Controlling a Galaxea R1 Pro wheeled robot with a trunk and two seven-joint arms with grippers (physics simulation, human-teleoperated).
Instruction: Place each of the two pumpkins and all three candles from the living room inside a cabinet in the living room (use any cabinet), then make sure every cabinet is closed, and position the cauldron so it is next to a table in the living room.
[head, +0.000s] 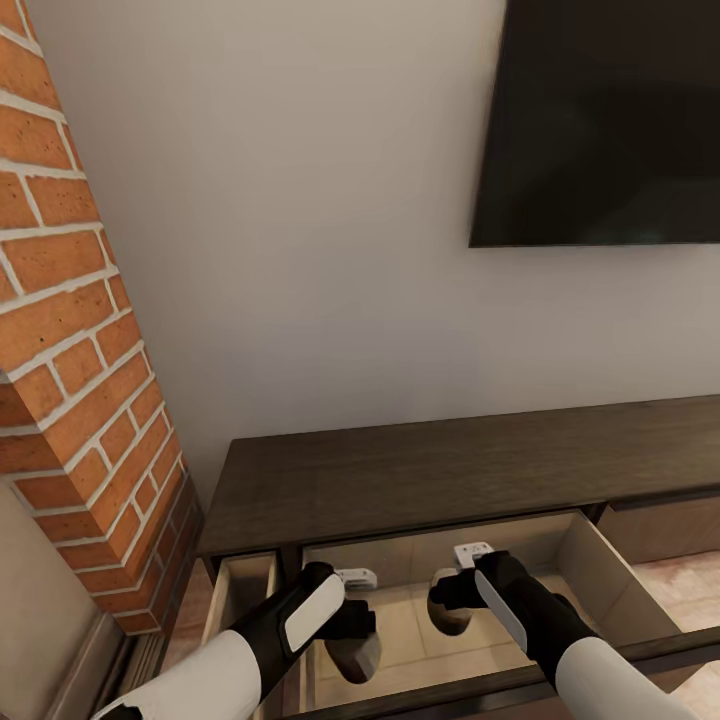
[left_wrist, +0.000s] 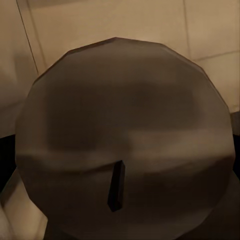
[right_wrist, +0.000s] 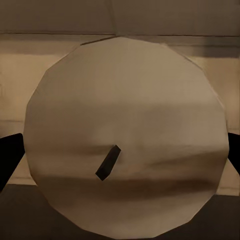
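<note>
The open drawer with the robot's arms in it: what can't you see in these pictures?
- Head view: the pale beige floor of the open drawer is partly hidden by both black-and-white arms; its front is cut off by the picture's edge.
- Left wrist view: the round beige-cream candle with a dark wick hides much of the drawer behind it.
- Right wrist view: another cream candle covers most of the drawer behind it.
- Head view: the black wall screen is cut off by the edge.

No readable text, labels, brands or numbers anywhere — every surface is plain.
</note>
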